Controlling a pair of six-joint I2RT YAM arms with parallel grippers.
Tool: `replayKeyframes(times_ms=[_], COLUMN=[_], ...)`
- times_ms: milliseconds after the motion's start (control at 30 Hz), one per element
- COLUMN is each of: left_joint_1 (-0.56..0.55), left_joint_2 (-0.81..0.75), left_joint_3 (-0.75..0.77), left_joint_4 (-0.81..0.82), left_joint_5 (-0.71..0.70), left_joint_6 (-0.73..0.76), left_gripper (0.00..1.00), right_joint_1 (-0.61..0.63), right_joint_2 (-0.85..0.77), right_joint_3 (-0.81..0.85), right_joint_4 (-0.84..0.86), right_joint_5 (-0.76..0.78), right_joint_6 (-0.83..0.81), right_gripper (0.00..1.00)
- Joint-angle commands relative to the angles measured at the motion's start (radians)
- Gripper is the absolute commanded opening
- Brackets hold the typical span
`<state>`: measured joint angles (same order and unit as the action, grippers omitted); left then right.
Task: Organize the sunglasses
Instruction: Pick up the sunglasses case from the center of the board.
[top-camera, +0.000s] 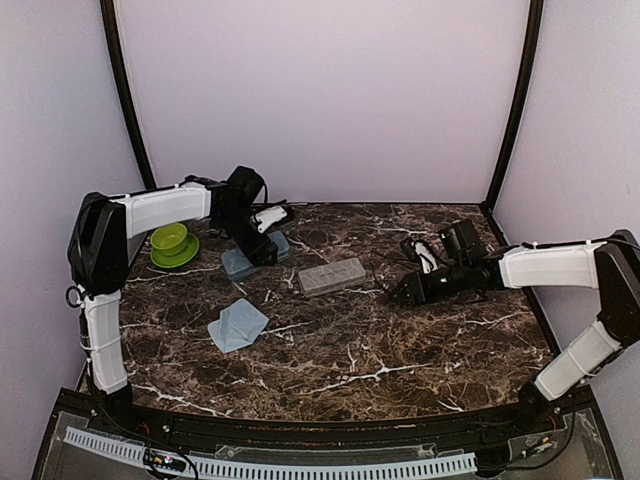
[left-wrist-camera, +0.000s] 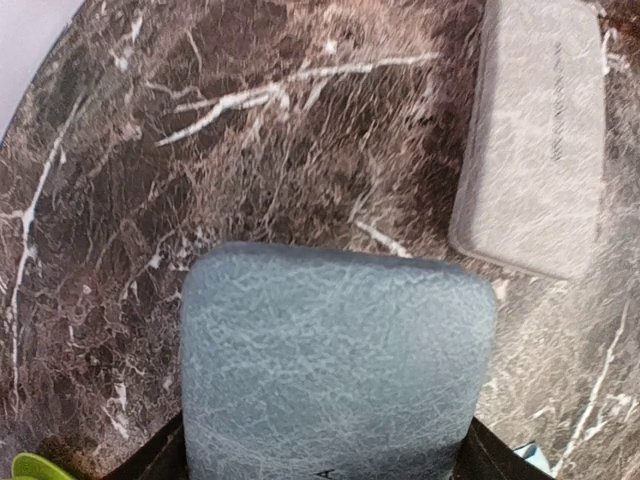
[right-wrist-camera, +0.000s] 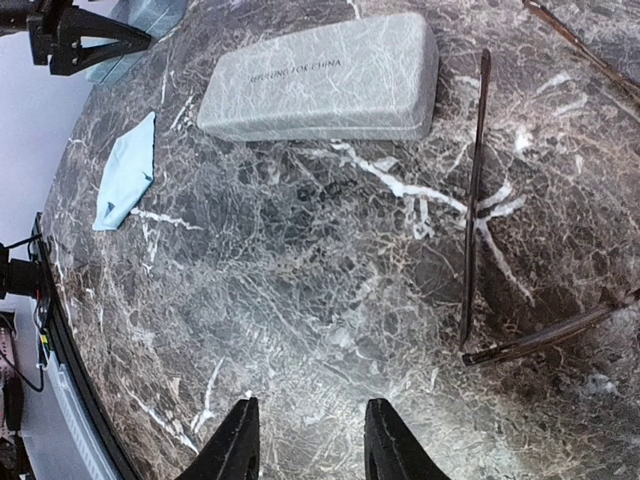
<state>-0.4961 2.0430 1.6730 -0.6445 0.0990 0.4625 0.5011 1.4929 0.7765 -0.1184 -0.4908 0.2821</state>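
— So where do the sunglasses (right-wrist-camera: 474, 200) lie?
— On the bench (right-wrist-camera: 300, 280), near the grey case (right-wrist-camera: 320, 80).
— And the arms?
— The left gripper (left-wrist-camera: 325, 460) clamps the blue case (left-wrist-camera: 335, 350); the right gripper (right-wrist-camera: 305, 440) hangs with fingers apart.

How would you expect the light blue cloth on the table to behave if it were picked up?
The light blue cloth looks thin and creased, so it would probably drape limply. It lies flat on the smooth marble table, so a push would likely slide or bunch it.
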Motion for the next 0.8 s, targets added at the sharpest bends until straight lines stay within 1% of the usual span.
replayKeyframes(times_ms=[0,67,100,167,200,267,400,433,467,567,767], left_joint_1=[-0.107,-0.177,-0.192,-0.205,-0.208,-0.217,-0.225,-0.227,-0.23,-0.244,-0.278], left_joint_2=[-0.13,-0.139,-0.14,-0.152,-0.167,-0.205,-0.293,-0.307,-0.323,-0.36,-0.395], left_joint_3=[-0.019,-0.052,-0.061,-0.104,-0.138,-0.224,-0.4,-0.441,-0.476,-0.562,-0.657], left_joint_4=[0.034,0.057,0.058,0.101,0.137,0.234,0.449,0.498,0.55,0.669,0.815], left_joint_5=[0.005,0.04,0.089,0.182,0.225,0.293,0.43,0.462,0.489,0.537,0.581], left_joint_6=[-0.093,-0.14,-0.177,-0.274,-0.319,-0.413,-0.608,-0.652,-0.689,-0.775,-0.889], left_gripper=[0.54,0.53,0.51,0.43,0.41,0.39,0.37,0.37,0.37,0.36,0.36], right_joint_1=[0.03,0.045,0.05,0.054,0.056,0.066,0.122,0.133,0.141,0.169,0.205], right_joint_2=[-0.024,-0.03,-0.038,-0.051,-0.057,-0.059,-0.053,-0.053,-0.053,-0.053,0.01], right_joint_3=[0.05,0.042,0.03,0.0,-0.013,-0.04,-0.096,-0.112,-0.125,-0.151,-0.121], right_joint_4=[0.034,0.062,0.092,0.165,0.204,0.275,0.409,0.445,0.482,0.561,0.596], right_joint_5=[0.004,-0.015,-0.03,-0.073,-0.094,-0.133,-0.156,-0.156,-0.172,-0.177,-0.177], right_joint_6=[-0.007,-0.03,-0.033,-0.028,-0.017,-0.002,0.025,0.025,0.043,0.048,0.048], right_gripper=[0.39,0.48,0.5,0.55,0.56,0.59,0.68,0.68,0.73,0.74,0.74])
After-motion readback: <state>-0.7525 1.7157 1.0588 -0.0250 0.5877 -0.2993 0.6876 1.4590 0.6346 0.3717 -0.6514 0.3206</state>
